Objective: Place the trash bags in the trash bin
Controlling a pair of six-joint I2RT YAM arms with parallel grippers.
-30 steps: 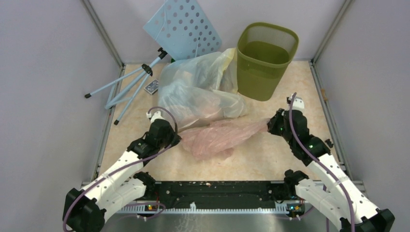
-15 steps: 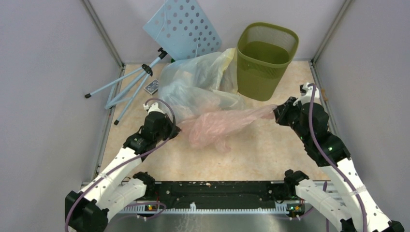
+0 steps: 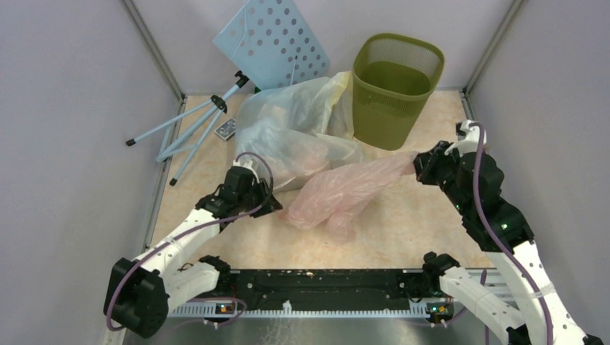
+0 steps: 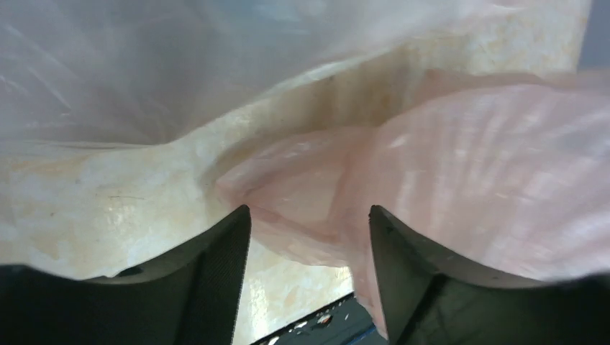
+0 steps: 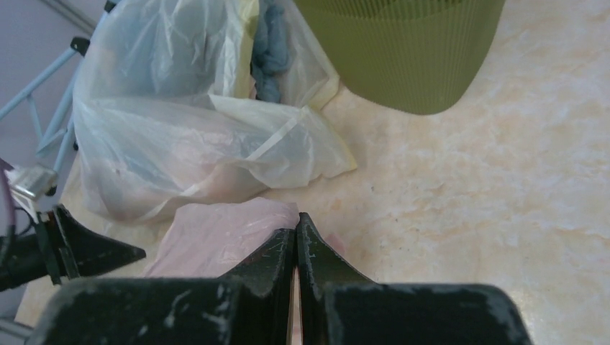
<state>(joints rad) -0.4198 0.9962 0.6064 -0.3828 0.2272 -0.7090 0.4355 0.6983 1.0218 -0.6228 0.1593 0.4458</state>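
Note:
The pale pink trash bag (image 3: pixel 345 190) stretches slantwise over the table, its right end raised. My right gripper (image 3: pixel 419 164) is shut on that end, just in front of the olive-green mesh trash bin (image 3: pixel 395 90). In the right wrist view the closed fingers (image 5: pixel 297 223) pinch the pink film (image 5: pixel 216 237), with the bin (image 5: pixel 403 50) beyond. My left gripper (image 3: pixel 277 208) stands open at the bag's lower left end. In the left wrist view the pink bag (image 4: pixel 467 165) lies slack ahead of the parted jaws (image 4: pixel 309 223). Clear and yellowish bags (image 3: pixel 295 133) are heaped left of the bin.
A blue perforated board (image 3: pixel 273 39) leans at the back, with pale blue tripod legs (image 3: pixel 190 126) and a small grey card (image 3: pixel 226 129) at the back left. Grey walls close in both sides. The black base rail (image 3: pixel 316 280) runs along the near edge.
My left gripper has opened and let go of the pink bag. The right gripper has risen and moved back-right toward the bin, dragging the bag's end with it.

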